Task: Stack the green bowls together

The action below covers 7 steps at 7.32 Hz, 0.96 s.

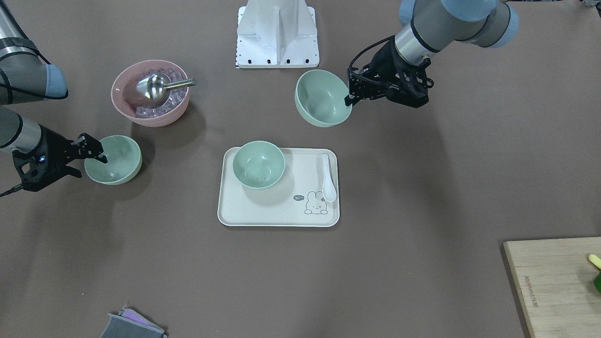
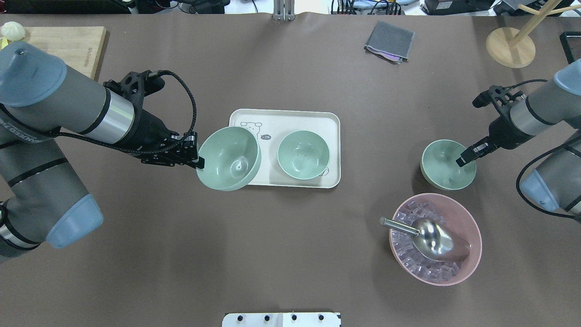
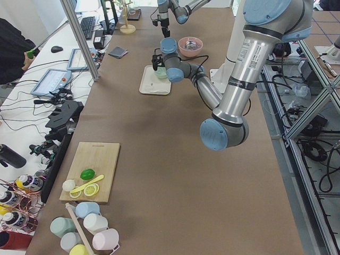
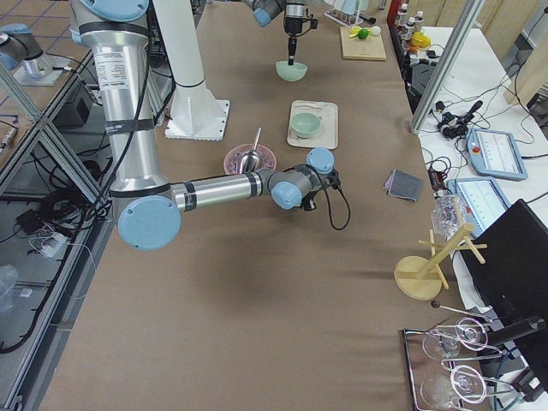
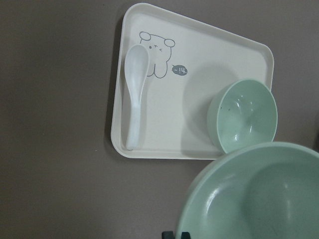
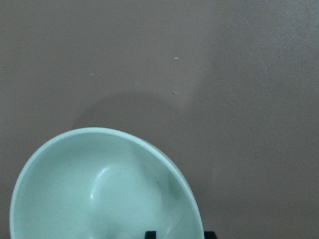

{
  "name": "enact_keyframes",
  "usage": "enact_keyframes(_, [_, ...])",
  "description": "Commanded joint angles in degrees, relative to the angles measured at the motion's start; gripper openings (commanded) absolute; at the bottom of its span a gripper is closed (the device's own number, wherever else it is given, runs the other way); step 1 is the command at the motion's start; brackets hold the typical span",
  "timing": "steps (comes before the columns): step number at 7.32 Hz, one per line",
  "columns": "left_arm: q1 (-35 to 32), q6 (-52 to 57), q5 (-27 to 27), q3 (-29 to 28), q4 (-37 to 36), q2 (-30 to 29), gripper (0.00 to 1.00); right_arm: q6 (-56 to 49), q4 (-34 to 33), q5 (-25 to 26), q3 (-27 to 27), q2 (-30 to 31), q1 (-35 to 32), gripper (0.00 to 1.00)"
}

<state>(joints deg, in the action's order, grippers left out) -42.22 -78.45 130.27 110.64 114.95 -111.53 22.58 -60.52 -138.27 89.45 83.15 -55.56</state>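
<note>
**Left bowl in the air beside the tray, target bowl just across from it**

My left end effector [image 2: 197,160] is clamped on the rim of the carried bowl [image 2: 229,158], one finger inside and one outside. The bowl hangs clear of the tabletop [image 2: 290,254] over the tray's [image 2: 327,119] left edge and looks a little tipped. The coming move turns on the tray bowl [image 2: 303,154]. It stands upright and empty on the right half of the tray, straight across from my carried bowl toward my right side. The two are near each other but apart. A white spoon [image 1: 328,178] lies along the tray's left edge, under the path, so I judge the carry should stay high until the rims line up. My left forearm reaches in low from the left, with the fingers pointing down onto the rim.

My right end effector [image 2: 466,156] is closing on the rim of the far bowl [image 2: 447,164], well apart from the tray on its right. That bowl rests on the tabletop. The left arm is the nearer one, so its bowl should nest first.
</note>
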Motion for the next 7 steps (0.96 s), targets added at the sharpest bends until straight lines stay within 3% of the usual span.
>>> enact_keyframes(1, [0.03,-0.30,-0.10,-1.64,0.44,-1.83,0.00,-0.17,1.80,-0.16,-0.42,0.70,0.01,0.00])
enact_keyframes(3, [0.21,-3.27,-0.28,-5.77,0.62,-6.14,0.00,-0.25,1.81,-0.68,-0.33,0.52,0.01,0.00])
enact_keyframes(5, [0.30,-3.20,-0.28,-6.48,0.71,-6.42,0.00,0.62,1.54,-7.41,-1.46,-1.14,-4.79,0.00])
enact_keyframes(7, [0.30,-3.20,-0.28,-7.63,0.80,-6.86,0.00,0.54,1.19,-7.03,-2.78,-2.55,-8.33,0.00])
